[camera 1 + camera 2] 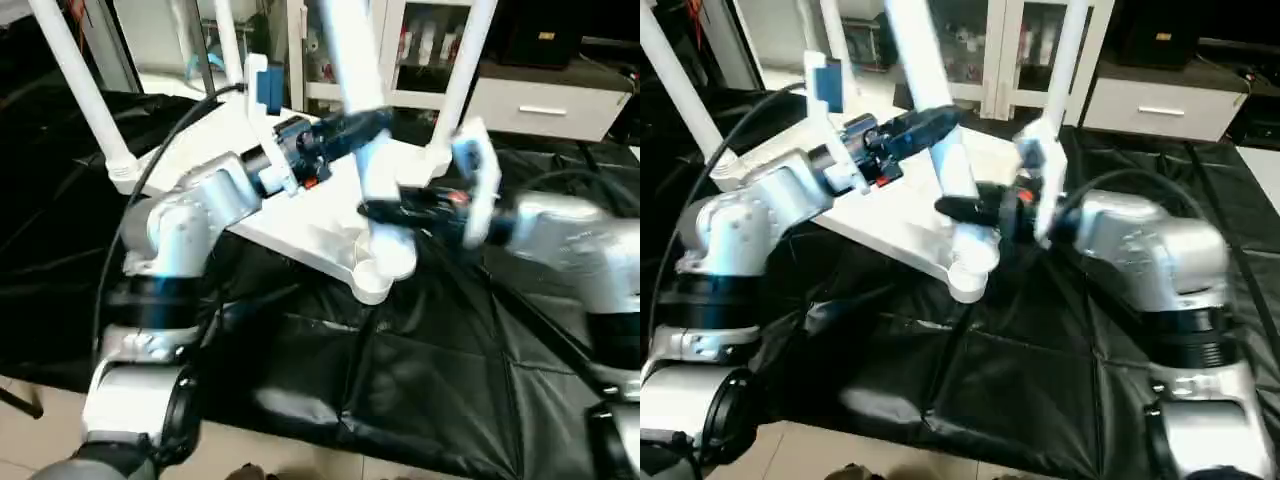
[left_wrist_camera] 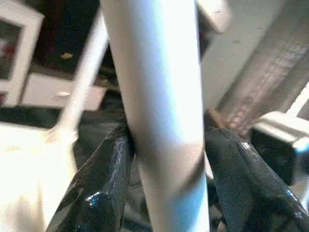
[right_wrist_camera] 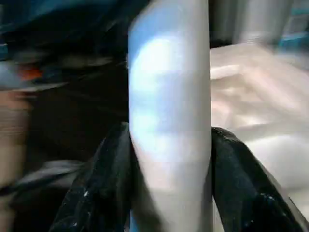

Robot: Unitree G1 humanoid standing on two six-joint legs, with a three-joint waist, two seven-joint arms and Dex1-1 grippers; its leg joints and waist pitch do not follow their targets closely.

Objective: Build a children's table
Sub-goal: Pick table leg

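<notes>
Tabletop [image 1: 300,235] is laid underside-up on the black cloth [image 1: 400,380], and a loose leg [image 1: 362,120] is clasped higher by the left gripper [image 2: 166,145] and lower by the right gripper [image 3: 169,145].

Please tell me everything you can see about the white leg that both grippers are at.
The leg is a long, smooth white tube, plastic by its look. It is held nearly upright above the near corner socket of the upturned tabletop. The left gripper clasps it higher up, the right gripper lower, black fingers against both sides.
</notes>
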